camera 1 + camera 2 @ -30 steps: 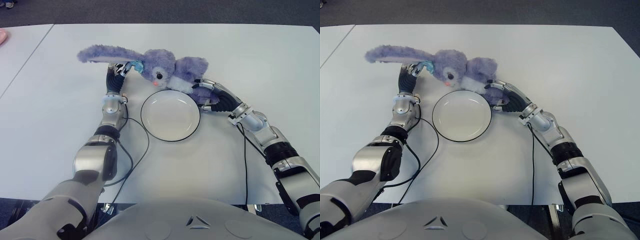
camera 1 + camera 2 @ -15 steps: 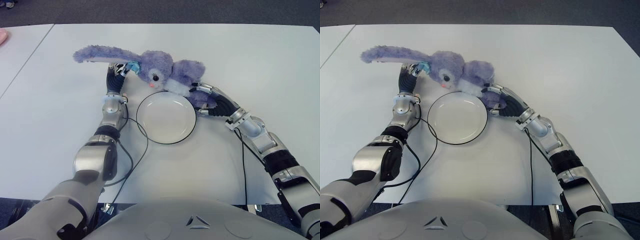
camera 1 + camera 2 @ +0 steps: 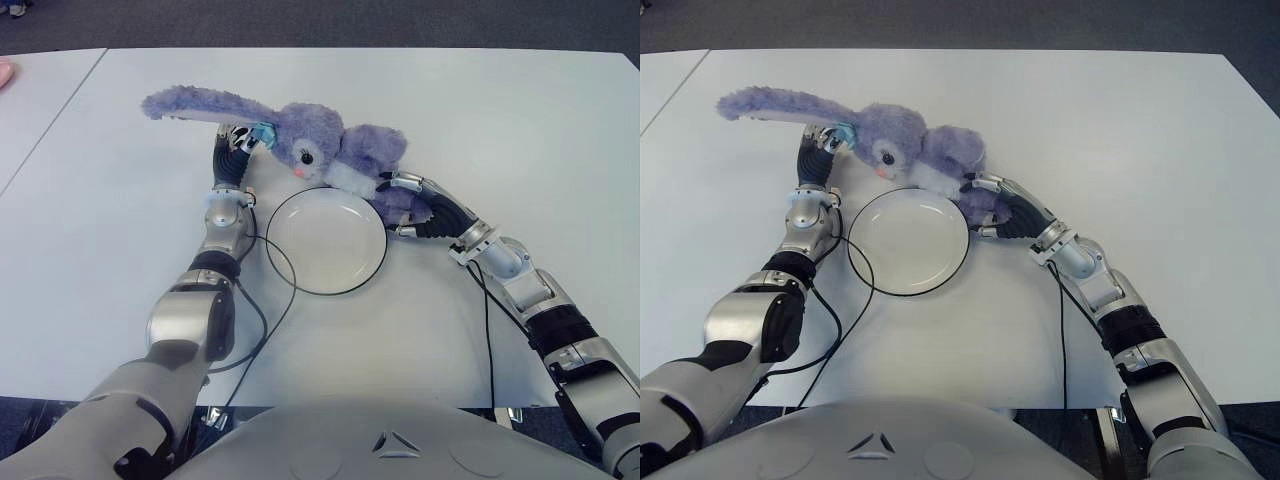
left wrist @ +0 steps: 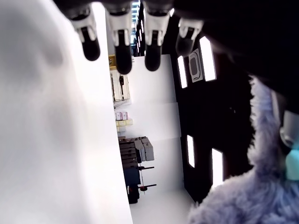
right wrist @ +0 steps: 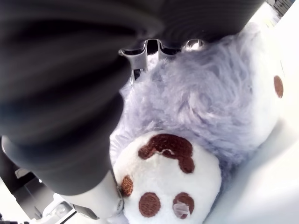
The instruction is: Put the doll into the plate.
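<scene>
The fluffy lilac plush rabbit doll with long ears [image 3: 330, 150] lay on the white table [image 3: 520, 140], just beyond the far rim of the round white plate with a dark edge [image 3: 326, 240] and touching or nearly touching it. The right hand [image 3: 418, 208] was curled around the doll's lower body, its fingers around the lilac fur of a leg, leaving uncovered a white foot pad stitched with brown paw marks. The left hand [image 3: 236, 150] showed beside the doll's head, under the base of one long ear; its fingers [image 4: 122, 44] were extended and gripped nothing. The plate, between the two hands, held nothing.

The doll appeared light, soft and compressible; the limp ears would probably trail, so the bulky body near the right hand seemed the firmer hold. The fur seemed unlikely to slip.
</scene>
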